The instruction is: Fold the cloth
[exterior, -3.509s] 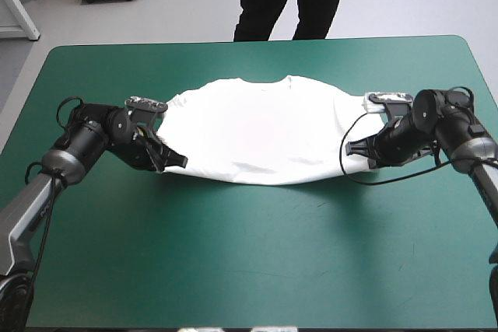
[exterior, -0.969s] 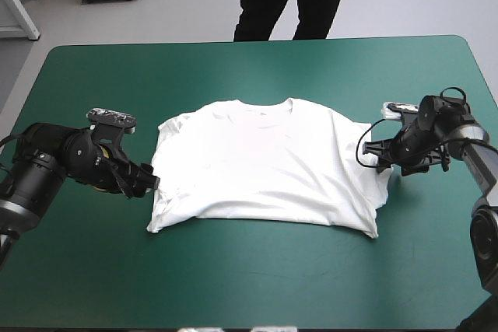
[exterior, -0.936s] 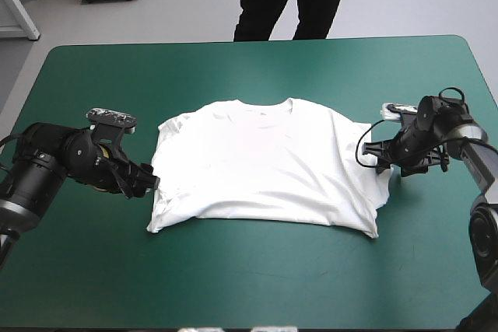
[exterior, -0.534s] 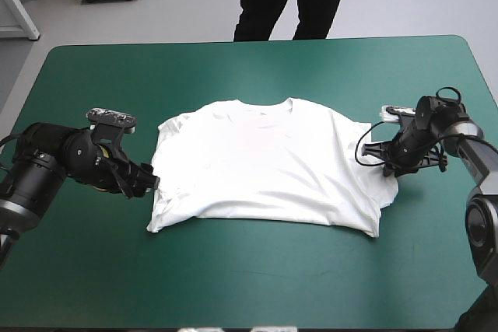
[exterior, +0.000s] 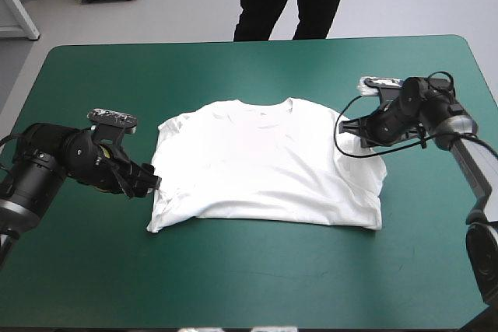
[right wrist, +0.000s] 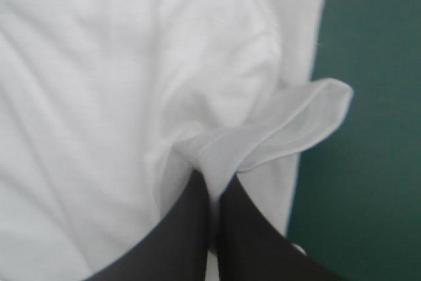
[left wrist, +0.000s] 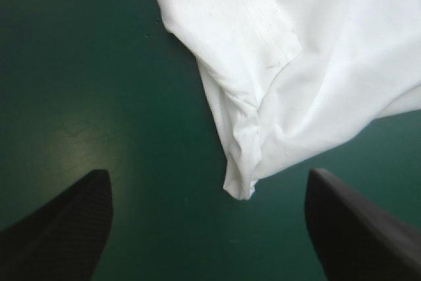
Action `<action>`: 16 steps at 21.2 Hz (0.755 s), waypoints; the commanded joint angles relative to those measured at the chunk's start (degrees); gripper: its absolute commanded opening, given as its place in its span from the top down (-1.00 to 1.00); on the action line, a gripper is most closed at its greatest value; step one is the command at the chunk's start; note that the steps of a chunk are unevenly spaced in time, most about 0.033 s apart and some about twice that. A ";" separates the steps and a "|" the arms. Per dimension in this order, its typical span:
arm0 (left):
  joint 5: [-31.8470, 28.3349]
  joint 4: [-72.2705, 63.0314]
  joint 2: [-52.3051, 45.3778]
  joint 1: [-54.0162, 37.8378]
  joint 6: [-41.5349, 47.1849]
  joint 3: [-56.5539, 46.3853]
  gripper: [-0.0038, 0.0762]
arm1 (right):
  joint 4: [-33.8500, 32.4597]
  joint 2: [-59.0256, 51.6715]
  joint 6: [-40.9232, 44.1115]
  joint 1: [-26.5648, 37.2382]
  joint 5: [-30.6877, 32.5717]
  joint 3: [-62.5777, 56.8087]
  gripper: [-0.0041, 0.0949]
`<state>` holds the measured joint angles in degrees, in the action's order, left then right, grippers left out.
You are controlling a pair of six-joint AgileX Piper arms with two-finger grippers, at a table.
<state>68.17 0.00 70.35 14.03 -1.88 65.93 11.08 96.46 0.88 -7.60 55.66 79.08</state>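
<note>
The white T-shirt [exterior: 264, 165] lies spread flat in the middle of the teal-green table, collar toward the far edge. My right gripper [exterior: 348, 133] is over its right sleeve, fingers together with a fold of sleeve cloth [right wrist: 276, 137] pinched between them and lifted a little. In the right wrist view the right gripper [right wrist: 214, 185] forms one pointed arch with white cloth all around it. My left gripper [exterior: 152, 180] rests just left of the shirt's left side. Its black fingers [left wrist: 62, 228] stand wide apart, and the T-shirt's [left wrist: 316, 64] left sleeve corner lies on the cover ahead of them, untouched.
Bare teal-green cover [exterior: 249, 277] runs wide in front of the shirt and along both sides. A loop of the right arm's cable hangs over the shirt's right shoulder.
My right gripper has shut on the right sleeve and carried it left and toward the far edge, pulling the shirt's right side inward. The left arm has risen and moved left, and its gripper has opened.
</note>
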 commanded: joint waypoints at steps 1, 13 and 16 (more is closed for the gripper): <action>-1.11 -0.74 -1.47 0.16 0.62 1.91 -0.55 | 5.59 -1.55 -0.06 -3.81 -3.86 2.46 0.95; -0.40 -0.86 -1.47 0.16 0.62 1.91 -0.54 | 10.90 9.16 -0.88 -12.46 -2.42 2.46 0.63; -0.40 -0.86 -1.47 0.16 0.62 1.91 -0.54 | 10.99 8.94 -0.88 -12.46 1.81 4.41 0.06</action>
<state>68.93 -0.46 70.35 14.03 -1.88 65.93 20.89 108.02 0.69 -19.90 53.86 80.45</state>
